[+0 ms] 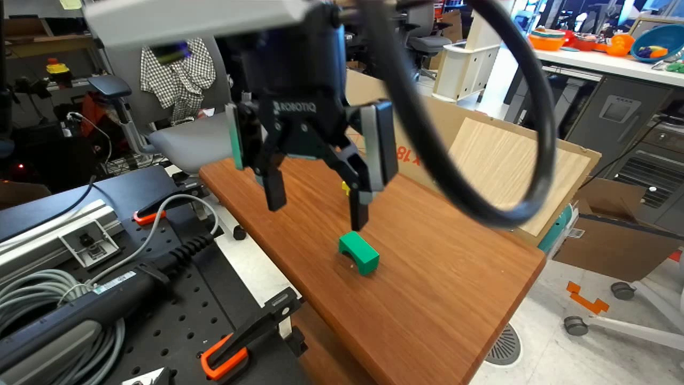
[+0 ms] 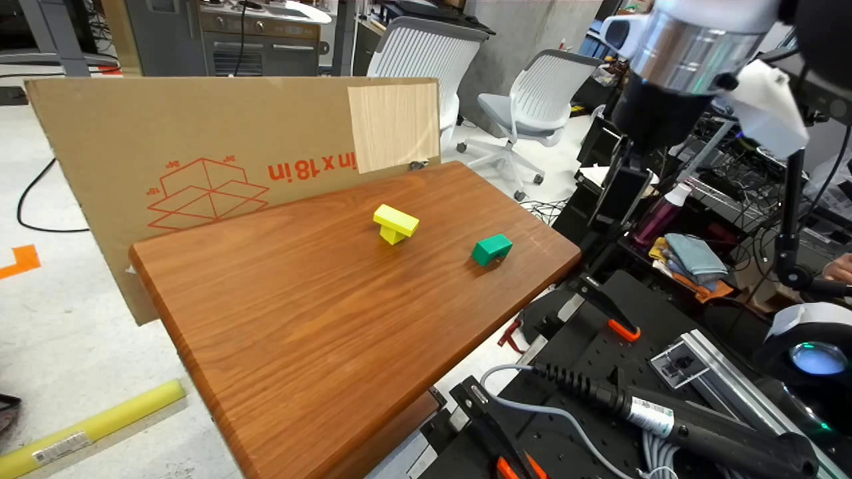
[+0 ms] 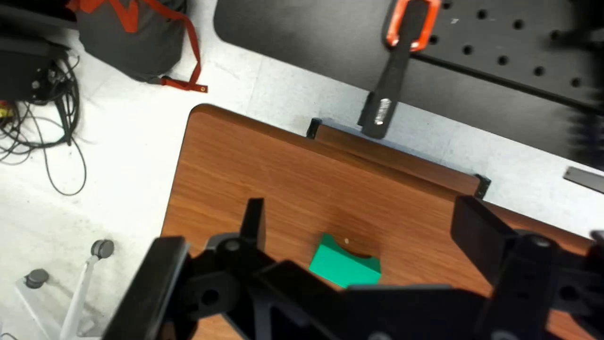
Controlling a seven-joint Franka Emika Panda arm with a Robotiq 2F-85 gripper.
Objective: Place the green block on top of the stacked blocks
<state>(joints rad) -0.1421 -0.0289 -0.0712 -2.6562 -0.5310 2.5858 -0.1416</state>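
The green block (image 1: pixel 359 252) lies on the wooden table, an arch-shaped notch in one side; it also shows in an exterior view (image 2: pixel 492 249) and the wrist view (image 3: pixel 347 266). The stacked blocks (image 2: pixel 397 221) are yellow: a longer piece rests on a smaller one. In an exterior view the stacked blocks (image 1: pixel 345 187) are mostly hidden behind a finger; they do not show in the wrist view. My gripper (image 1: pixel 317 206) is open and empty, raised above the table. In the wrist view the green block appears between the spread fingers (image 3: pixel 361 222), partly covered by the gripper body.
A cardboard panel (image 2: pixel 306 133) stands along one table edge. A black perforated bench (image 1: pixel 187 299) with orange-handled clamps (image 1: pixel 224 355), a grey cable and a black tool lies along the opposite side. A thick black hose (image 1: pixel 481 203) loops beside the gripper.
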